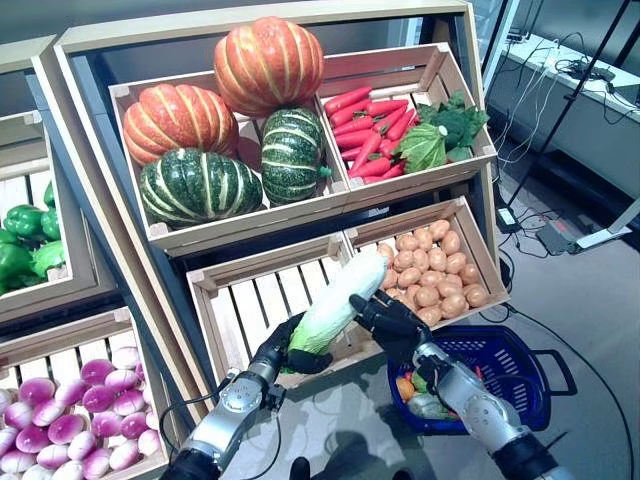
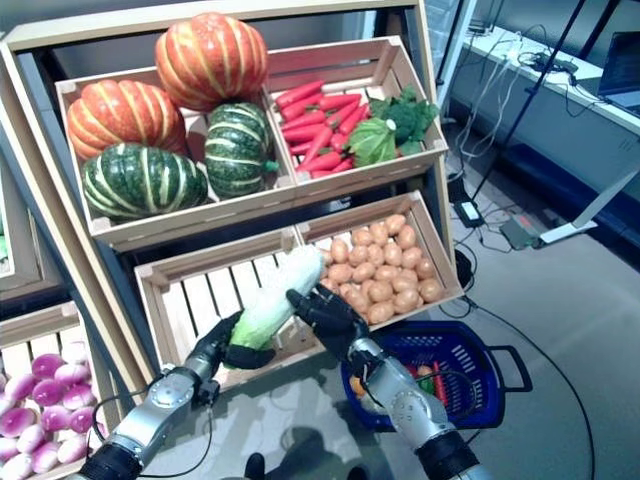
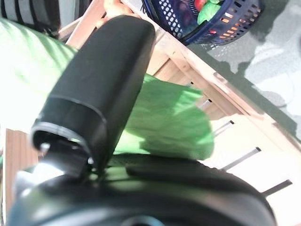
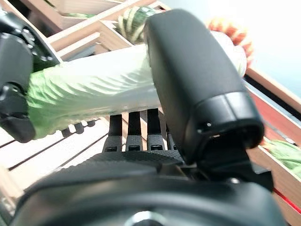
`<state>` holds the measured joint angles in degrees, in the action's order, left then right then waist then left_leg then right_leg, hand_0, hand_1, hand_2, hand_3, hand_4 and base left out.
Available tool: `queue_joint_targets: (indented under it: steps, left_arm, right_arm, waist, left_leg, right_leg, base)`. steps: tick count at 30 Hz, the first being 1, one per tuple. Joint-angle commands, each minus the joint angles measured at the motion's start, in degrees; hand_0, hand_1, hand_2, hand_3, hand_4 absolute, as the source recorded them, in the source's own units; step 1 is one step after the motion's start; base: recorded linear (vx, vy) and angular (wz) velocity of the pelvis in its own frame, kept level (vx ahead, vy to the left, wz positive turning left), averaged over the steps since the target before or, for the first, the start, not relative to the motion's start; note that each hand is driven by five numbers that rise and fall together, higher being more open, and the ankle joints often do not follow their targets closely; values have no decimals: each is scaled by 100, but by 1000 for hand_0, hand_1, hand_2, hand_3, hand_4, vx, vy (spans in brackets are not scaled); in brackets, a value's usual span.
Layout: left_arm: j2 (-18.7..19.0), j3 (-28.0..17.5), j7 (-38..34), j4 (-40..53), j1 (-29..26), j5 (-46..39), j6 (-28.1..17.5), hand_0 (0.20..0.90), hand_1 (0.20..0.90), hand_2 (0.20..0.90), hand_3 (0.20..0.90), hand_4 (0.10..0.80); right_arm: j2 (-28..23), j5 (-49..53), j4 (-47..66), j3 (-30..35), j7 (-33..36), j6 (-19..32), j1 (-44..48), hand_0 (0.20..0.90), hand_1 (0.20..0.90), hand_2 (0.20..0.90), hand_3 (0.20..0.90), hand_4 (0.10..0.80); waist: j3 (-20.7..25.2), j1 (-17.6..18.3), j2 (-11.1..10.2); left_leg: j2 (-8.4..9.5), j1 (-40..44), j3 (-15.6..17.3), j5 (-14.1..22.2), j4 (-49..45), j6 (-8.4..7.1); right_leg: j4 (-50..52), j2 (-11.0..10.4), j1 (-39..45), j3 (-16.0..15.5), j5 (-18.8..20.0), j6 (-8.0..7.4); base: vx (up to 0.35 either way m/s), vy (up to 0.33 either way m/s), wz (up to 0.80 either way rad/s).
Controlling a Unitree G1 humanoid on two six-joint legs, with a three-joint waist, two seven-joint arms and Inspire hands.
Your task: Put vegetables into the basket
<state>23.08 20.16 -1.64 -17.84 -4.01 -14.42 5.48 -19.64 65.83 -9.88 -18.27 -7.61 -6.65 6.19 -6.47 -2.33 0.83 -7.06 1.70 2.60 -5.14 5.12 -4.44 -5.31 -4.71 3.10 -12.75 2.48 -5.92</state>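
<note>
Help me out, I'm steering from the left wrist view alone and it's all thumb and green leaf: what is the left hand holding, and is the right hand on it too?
Observer: The left hand is curled round the leafy green end of a long napa cabbage.
Operator: And the right?
Observer: The right hand grips its middle, thumb over the top.
Operator: Where's the basket from there?
Observer: The blue basket sits on the floor beneath the right arm, with some vegetables inside.

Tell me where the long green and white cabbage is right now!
The napa cabbage is up in both hands, left hand at its green end and right hand near its white end, over the empty lower crate, left of the potatoes.
</note>
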Motion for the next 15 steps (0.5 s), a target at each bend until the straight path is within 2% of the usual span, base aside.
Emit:
queue_joint_targets:
  steps: [1, 15]
  left_arm:
    - [70, -241, 112, 117, -779, -226, -345, 900, 900, 900, 900, 800]
    - [145, -572, 193, 88, -712, -265, -311, 900, 900, 900, 900, 800]
  right_arm:
    - [399, 728, 1286, 930, -521, 1198, 475, 300, 300, 300, 300, 400]
    - [301, 483, 1074, 2257, 13, 1886, 146, 300, 300, 300, 300, 400]
  waist:
    - [-2, 52, -256]
    - [-57, 254, -314]
  left_leg:
    - [16, 190, 44, 431, -12, -36]
    - [-30, 160, 184, 443, -12, 3]
  right_leg:
    - [31, -318, 206, -74, 65, -215]
    - [31, -242, 132, 117, 64, -205]
  base:
    - [0, 0, 0]
    - [-3, -7, -6]
